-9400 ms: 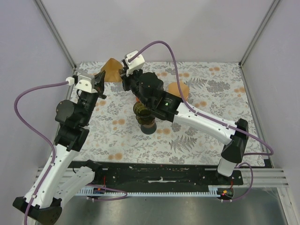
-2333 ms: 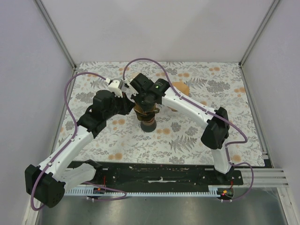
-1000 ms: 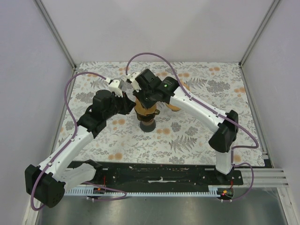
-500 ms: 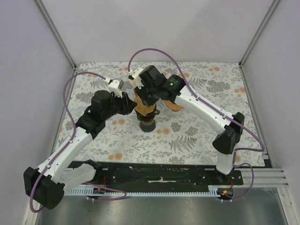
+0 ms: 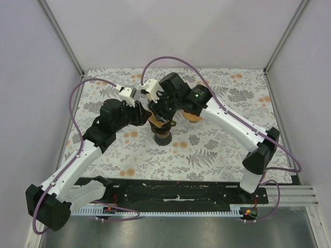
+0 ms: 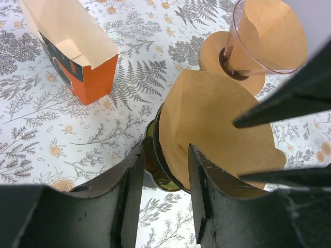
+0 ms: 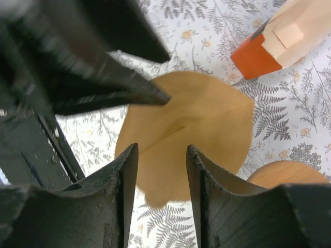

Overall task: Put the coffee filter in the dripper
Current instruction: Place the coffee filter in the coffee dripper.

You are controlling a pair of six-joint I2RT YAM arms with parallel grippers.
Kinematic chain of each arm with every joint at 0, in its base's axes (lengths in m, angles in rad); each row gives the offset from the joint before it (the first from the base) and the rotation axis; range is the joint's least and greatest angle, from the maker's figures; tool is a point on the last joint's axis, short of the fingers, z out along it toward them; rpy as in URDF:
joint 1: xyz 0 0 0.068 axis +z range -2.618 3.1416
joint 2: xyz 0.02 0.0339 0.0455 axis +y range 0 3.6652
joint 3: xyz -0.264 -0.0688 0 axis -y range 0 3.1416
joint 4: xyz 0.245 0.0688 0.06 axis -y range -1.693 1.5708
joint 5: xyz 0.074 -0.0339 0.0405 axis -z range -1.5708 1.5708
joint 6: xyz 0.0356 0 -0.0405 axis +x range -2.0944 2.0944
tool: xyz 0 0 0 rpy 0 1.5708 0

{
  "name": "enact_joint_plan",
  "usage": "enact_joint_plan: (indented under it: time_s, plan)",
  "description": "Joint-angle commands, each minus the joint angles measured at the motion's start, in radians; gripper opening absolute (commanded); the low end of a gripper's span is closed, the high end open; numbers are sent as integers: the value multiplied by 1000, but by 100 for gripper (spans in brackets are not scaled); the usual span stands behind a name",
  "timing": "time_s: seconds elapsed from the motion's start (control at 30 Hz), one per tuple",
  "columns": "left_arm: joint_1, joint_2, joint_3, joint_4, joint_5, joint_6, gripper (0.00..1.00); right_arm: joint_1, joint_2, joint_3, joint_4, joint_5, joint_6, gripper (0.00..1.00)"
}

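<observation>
Both arms lean in from the near edge of the table (image 5: 217,150) and meet over its middle.

**Left gripper** (image 6: 164,151): jaws apart, nothing between them. They stand just above the near rim of the dripper (image 6: 155,170).

**Right gripper** (image 7: 162,148): jaws likewise apart and empty, hanging over the filter (image 6: 217,119). Its points come very close to the paper, and in the wrist views I cannot tell whether they touch it.

**Filter:** the brown paper sits in the dark glass dripper but stands well above the rim. It looks lopsided, with a tab hanging over one side. Judgement: placed, but not pressed home.

**Farther back:** an open orange box (image 6: 77,57) lies beyond the dripper. A second, clear cone (image 6: 243,46) holding its own paper stands on a wooden disc (image 6: 212,51). Both are apart from the work.

**Risks, as judged:**
- A finger point could snag the tall paper edge as either arm draws away. That would pull the filter askew or out, because nothing holds the paper down.
- The two grippers crowd one small spot. Moving both at once could knock them together or against the dripper rim, which may tip it.
- A loosely seated filter may spring up and slump over the rim.
</observation>
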Motion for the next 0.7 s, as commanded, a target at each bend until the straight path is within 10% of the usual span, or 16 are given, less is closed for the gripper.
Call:
enact_joint_plan:
  time_s: [0.0,0.67]
  plan:
    - [-4,-19,-4,32,25,32,44,0,-165,-133,144,-118,-186,49]
    - [-4,3,-48,83,28,45,39,-16,138,-46,-8,152,24,10]
